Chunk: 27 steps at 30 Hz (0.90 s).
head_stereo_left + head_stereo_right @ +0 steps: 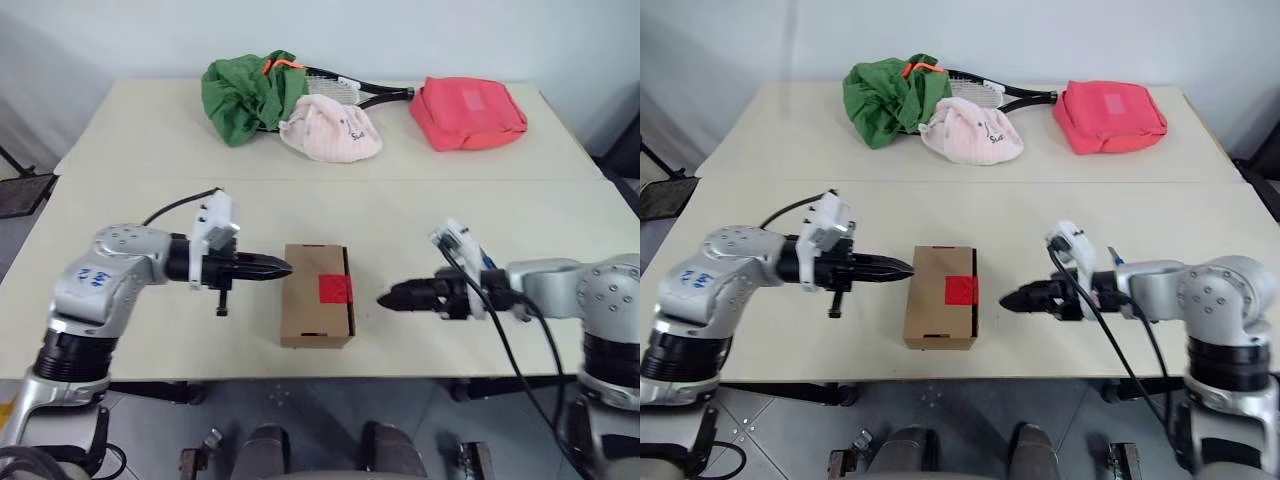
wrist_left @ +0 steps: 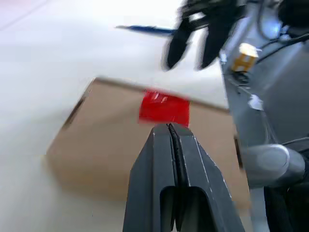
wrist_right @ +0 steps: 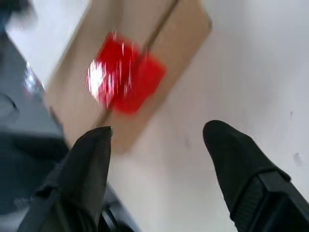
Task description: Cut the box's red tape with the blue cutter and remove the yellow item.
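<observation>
- Sitting flat near the table's (image 1: 420, 215) front edge: the box (image 1: 312, 300), closed, red tape (image 1: 335, 289) patch on top toward its right side, across the flap seam.
- Hovering just left of the box: left gripper (image 1: 283, 267), pointing level at it, tip at its upper left corner, fingers (image 2: 161, 169) pressed together, nothing between them.
- Hovering right of the box, a small gap away: right gripper (image 1: 390, 297), pointing at the box's right side, fingers (image 3: 91, 159) spread apart in its wrist view, nothing held.
- Seen in the left wrist view beyond the box and behind the right gripper: blue cutter (image 2: 145, 30), lying flat on the table, not touched by either gripper.
- Yellow item: cannot tell where, box shut.
- Lying far behind the box at the table's back edge: green cloth bundle (image 1: 245, 95), pale pink cloth (image 1: 330, 128) just right of it, both on top of a black-framed racket (image 1: 375, 94).
- Resting further right of the racket, well behind the box: pink-red pouch (image 1: 467, 113).
</observation>
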Motion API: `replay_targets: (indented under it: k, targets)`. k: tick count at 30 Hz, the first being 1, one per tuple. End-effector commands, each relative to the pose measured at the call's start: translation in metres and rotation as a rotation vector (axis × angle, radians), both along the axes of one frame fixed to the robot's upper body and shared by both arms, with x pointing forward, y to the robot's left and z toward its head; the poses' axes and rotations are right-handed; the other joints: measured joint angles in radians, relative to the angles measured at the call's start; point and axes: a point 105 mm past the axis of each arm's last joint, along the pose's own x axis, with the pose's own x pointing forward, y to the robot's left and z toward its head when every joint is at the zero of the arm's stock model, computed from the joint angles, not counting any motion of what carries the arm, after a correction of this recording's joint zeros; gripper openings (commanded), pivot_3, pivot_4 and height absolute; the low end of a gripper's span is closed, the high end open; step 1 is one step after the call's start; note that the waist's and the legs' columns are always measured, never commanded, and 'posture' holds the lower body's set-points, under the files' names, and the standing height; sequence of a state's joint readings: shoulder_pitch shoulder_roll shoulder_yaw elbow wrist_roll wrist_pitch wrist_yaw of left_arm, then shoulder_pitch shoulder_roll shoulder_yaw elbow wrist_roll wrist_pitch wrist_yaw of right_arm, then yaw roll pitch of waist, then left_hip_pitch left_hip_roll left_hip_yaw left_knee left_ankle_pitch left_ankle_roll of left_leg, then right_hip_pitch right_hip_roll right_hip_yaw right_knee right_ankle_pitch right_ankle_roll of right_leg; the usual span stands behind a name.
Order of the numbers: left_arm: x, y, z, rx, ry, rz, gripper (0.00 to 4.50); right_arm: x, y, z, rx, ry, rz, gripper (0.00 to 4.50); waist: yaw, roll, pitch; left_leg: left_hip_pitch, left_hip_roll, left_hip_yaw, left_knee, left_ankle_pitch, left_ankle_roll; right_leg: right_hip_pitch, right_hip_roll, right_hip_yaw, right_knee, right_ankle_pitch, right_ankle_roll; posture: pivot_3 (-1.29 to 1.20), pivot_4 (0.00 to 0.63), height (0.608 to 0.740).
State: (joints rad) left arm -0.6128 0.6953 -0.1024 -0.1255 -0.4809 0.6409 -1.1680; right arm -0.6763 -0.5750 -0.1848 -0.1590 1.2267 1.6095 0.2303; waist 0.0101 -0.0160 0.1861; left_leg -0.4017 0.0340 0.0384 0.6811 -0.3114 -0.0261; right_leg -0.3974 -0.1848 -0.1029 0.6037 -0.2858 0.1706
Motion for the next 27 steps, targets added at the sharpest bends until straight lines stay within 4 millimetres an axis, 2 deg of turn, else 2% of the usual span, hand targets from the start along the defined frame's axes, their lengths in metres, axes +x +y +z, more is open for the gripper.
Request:
replay_targets:
  k: [1,8,14,27]
  targets:
    - [0.007,-0.003,-0.002,0.026,-0.045,0.015,0.0,0.001,0.004,0.009,-0.006,-0.02,-0.019,3.28,-0.003,0.0,0.0,0.0,0.0,0.0,0.0,0.0,0.0,0.0,0.0,0.0,0.001,0.0,0.0,0.0,0.15,0.74]
    - [0.012,-0.008,-0.011,0.055,-0.071,0.03,0.0,0.004,0.021,0.007,0.033,0.02,-0.061,3.28,-0.01,0.0,0.0,-0.001,0.0,0.0,0.0,0.0,0.0,0.0,0.0,0.0,0.001,0.0,0.0,0.0,0.15,0.74]
    - [0.012,-0.01,-0.016,0.073,-0.077,0.037,0.0,-0.003,0.032,0.004,0.042,0.071,-0.094,3.28,-0.012,0.0,0.0,-0.001,0.0,0.0,0.0,0.0,0.0,0.0,0.0,0.0,0.001,0.0,0.0,0.0,0.15,0.74]
    - [0.01,-0.009,-0.025,0.093,-0.079,0.043,0.0,-0.003,0.02,-0.013,-0.002,0.138,-0.183,3.28,-0.008,0.0,0.0,-0.001,0.0,0.0,0.0,-0.001,0.001,0.0,0.0,0.0,0.0,0.0,0.0,0.0,0.15,0.74]
